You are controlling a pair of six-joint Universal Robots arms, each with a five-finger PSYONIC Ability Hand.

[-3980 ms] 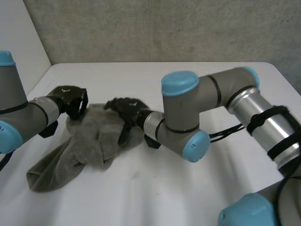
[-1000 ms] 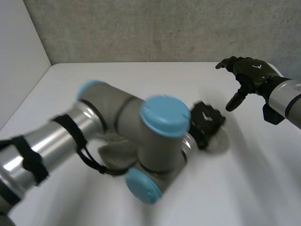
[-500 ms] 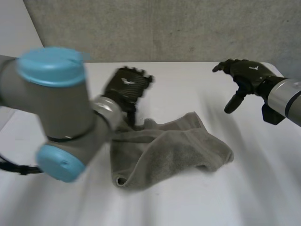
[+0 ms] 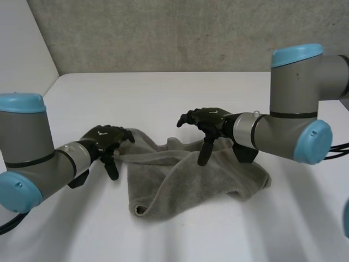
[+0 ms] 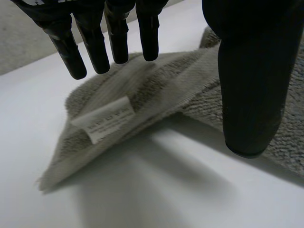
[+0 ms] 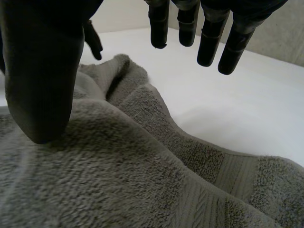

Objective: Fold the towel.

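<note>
The grey towel (image 4: 191, 174) lies crumpled and loosely doubled over in the middle of the white table (image 4: 163, 93). My left hand (image 4: 103, 137) is at the towel's left corner. In the left wrist view its fingers (image 5: 95, 42) and thumb hang straight and open above that corner, where a white label (image 5: 105, 119) shows on the towel (image 5: 156, 90). My right hand (image 4: 210, 120) hovers over the towel's back middle. In the right wrist view its thumb (image 6: 42, 71) and fingers are spread open just above the towel (image 6: 118, 180), holding nothing.
A grey wall (image 4: 163, 33) rises behind the table. The table's left edge (image 4: 43, 95) runs close to my left arm. Bare white tabletop lies in front of the towel and to its right.
My left arm has swung back to the left and its hand has come down at the towel's left corner. My right hand moved in from the far right to over the towel. The towel has moved from the left to the middle of the table.
</note>
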